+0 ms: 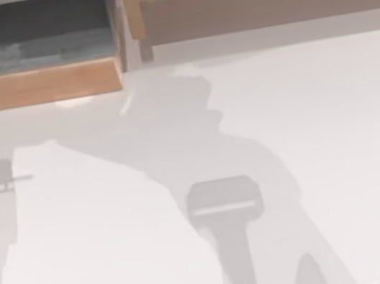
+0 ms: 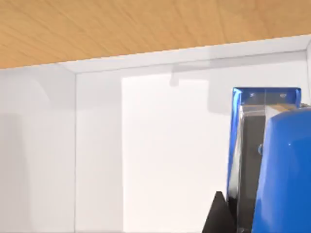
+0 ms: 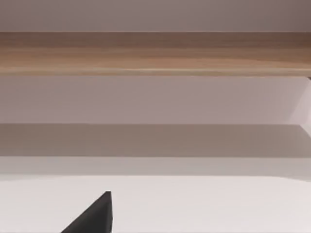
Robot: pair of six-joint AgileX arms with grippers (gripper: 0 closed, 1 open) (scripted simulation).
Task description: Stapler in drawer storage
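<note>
My left gripper's state I cannot tell; the small bright-blue stapler (image 2: 282, 165) looms beside its camera, near the open grey-lined, light-wood-fronted drawer (image 1: 49, 84). Clipping that front panel could dislodge it.

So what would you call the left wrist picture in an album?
Blue stapler up close, beside a pale wall under a wooden panel.

Overhead camera looks down; wrist cameras sit near the drawer (image 1: 48, 82) and shelf (image 3: 155, 53).
</note>
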